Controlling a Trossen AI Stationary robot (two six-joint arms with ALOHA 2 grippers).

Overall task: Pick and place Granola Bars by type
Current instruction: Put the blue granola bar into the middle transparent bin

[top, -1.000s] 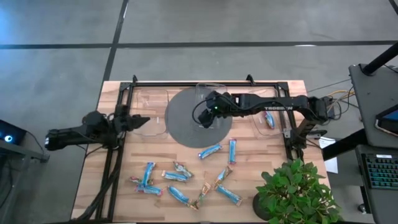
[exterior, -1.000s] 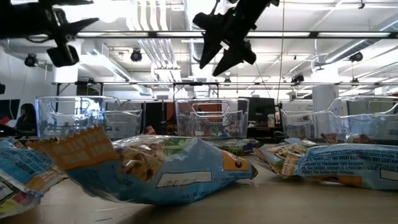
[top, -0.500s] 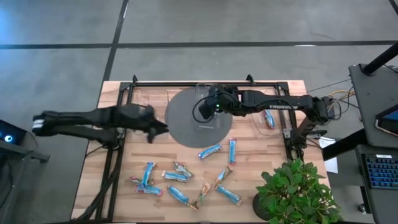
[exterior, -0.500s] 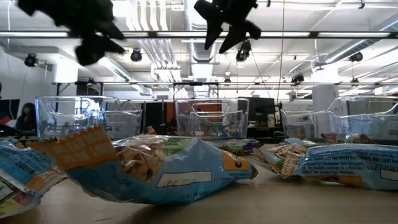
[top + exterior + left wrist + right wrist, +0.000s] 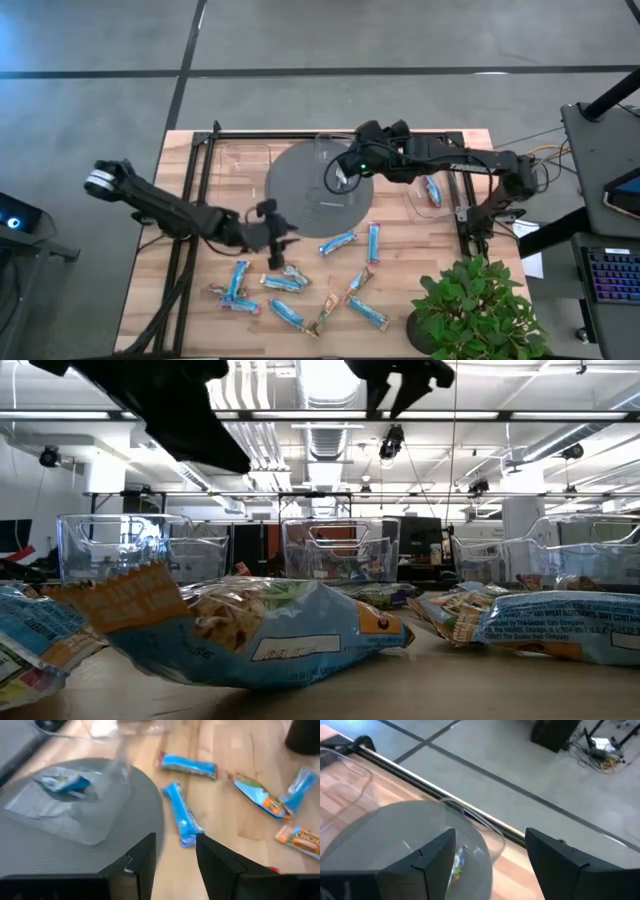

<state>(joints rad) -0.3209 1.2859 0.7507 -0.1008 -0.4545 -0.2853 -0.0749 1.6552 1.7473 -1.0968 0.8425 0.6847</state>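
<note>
Several granola bars, most blue and a few tan, lie flat on the near half of the wooden table (image 5: 400, 260), among them a blue one (image 5: 338, 241) beside another (image 5: 373, 243). My left gripper (image 5: 278, 238) hovers open above the table at their far edge; in its wrist view the open left gripper (image 5: 175, 857) points at a blue bar (image 5: 182, 815). My right gripper (image 5: 337, 178) hangs open and empty above the middle clear bin (image 5: 470, 827), which holds one bar (image 5: 65, 782). The right bin holds a blue bar (image 5: 432, 190).
Three clear bins stand along the far side; the middle one sits on a round grey mat (image 5: 300, 205). A black frame (image 5: 330, 133) borders the table. A potted plant (image 5: 470, 305) stands at the near right corner. In the low view bars (image 5: 250, 625) fill the foreground.
My left gripper has swung from beside the left bin toward the table's right and near edges, rolling as it went, and now hangs over the scattered bars. My right gripper has risen above the middle bin and turned. No bar has moved.
</note>
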